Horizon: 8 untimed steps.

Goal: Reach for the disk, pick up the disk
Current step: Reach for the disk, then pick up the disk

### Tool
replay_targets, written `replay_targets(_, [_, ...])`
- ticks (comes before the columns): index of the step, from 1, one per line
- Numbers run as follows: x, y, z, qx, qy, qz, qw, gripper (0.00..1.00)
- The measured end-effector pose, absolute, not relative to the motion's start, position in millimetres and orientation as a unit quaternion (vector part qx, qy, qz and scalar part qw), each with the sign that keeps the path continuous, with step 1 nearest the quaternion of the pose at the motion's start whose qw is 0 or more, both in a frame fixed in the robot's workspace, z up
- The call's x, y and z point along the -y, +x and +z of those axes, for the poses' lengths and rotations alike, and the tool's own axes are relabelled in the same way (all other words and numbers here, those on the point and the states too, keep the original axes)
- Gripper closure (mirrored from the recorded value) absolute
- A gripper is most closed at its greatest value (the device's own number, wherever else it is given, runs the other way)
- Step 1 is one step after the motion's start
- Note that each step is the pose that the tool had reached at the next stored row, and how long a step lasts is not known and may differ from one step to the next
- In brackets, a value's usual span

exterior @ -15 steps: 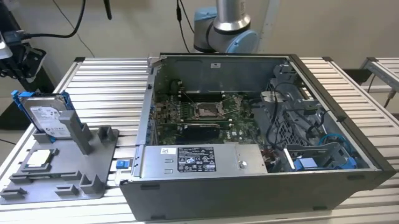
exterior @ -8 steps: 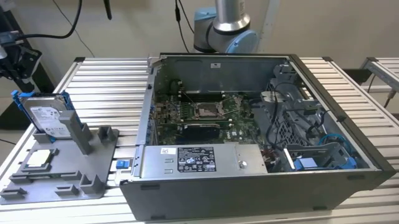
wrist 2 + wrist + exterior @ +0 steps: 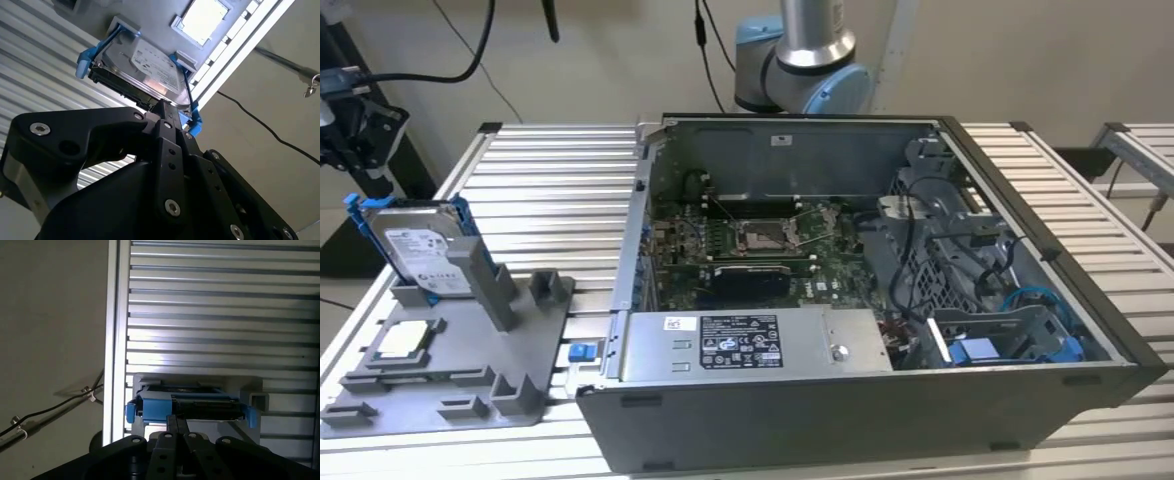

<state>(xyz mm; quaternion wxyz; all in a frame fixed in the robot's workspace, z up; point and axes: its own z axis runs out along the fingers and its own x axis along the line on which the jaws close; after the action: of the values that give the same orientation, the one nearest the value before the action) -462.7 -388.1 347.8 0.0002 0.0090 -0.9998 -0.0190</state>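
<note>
Disk (image 3: 416,250), one, upright in grey holder (image 3: 454,385); one gripper (image 3: 178,419), fingers (image 3: 170,425) together, near its edge.

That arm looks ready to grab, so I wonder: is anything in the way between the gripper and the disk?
Nothing visible. In both wrist views the gripper sits right by the edge of the disk, which stands upright in a grey holder.

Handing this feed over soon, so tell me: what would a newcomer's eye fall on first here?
The open computer case, its motherboard bared, takes up the middle and the exterior view's right. At that view's left the blue-framed disk stands upright in a grey holder. In the second wrist view the black gripper looms right by the disk's edge.
</note>
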Motion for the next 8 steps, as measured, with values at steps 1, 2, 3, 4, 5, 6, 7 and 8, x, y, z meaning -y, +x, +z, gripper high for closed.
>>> replay_targets(1, [388.1,-462.7,347.8,1.0,0.009,-0.019,0.0,1.0])
replay_targets(2, [388.1,-462.7,347.7,1.0,0.009,-0.019,0.0,1.0])
replay_targets(3, [388.1,-462.7,347.7,1.0,0.009,-0.019,0.0,1.0])
replay_targets(4, [388.1,-462.7,347.7,1.0,0.009,-0.019,0.0,1.0])
replay_targets(5, [388.1,-462.7,347.7,1.0,0.009,-0.019,0.0,1.0])
replay_targets(6, [388.1,-462.7,347.6,1.0,0.009,-0.019,0.0,1.0])
replay_targets(7, [388.1,-462.8,347.6,1.0,0.011,-0.019,0.0,1.0])
replay_targets(8, [388.1,-462.9,347.5,1.0,0.015,-0.019,0.0,1.0])
